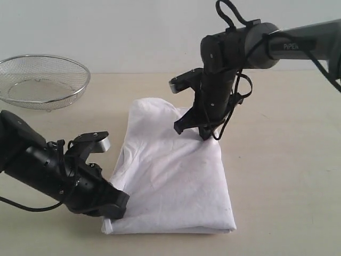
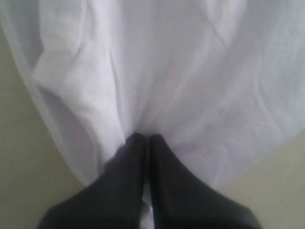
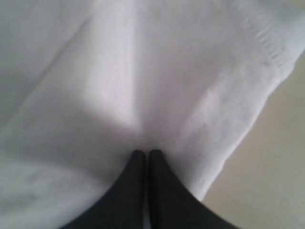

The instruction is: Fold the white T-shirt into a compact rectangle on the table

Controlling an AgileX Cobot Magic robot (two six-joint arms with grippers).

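**White T-shirt folded on table, both tools closed at its edges**

The white cotton T-shirt (image 1: 176, 176) lies on the table in the middle of the exterior view, already folded into a rough, tall rectangle. It is wrinkled, with the near edge fairly straight and the far end rounded and bunched. No print or tag shows.

The left tool (image 1: 114, 205) is at the near left corner of the T-shirt, low against the table. In the left wrist view the left tool (image 2: 143, 143) has its two black fingers pressed together, and the T-shirt (image 2: 190, 71) gathers into creases that run right into the tips. Reads as closed and pinching cloth.

The right tool (image 1: 192, 129) points down on the far right part of the T-shirt, near its right edge. In the right wrist view the right tool (image 3: 144, 155) is closed too, fingers together with the tips on the T-shirt (image 3: 119, 71). A shallow fold runs to the tips. Cannot tell if any cloth is caught between them. A ribbed knit edge (image 3: 271, 47) of the fabric shows just beside the bare table (image 3: 267, 167).

The wide pale beige table (image 1: 282, 160) carries everything and shows as bare strips in the left wrist view (image 2: 19, 167). A round wire-mesh metal basket (image 1: 42, 80) sits at the far left, well apart from the T-shirt. A plain pale wall (image 1: 133, 32) is behind.
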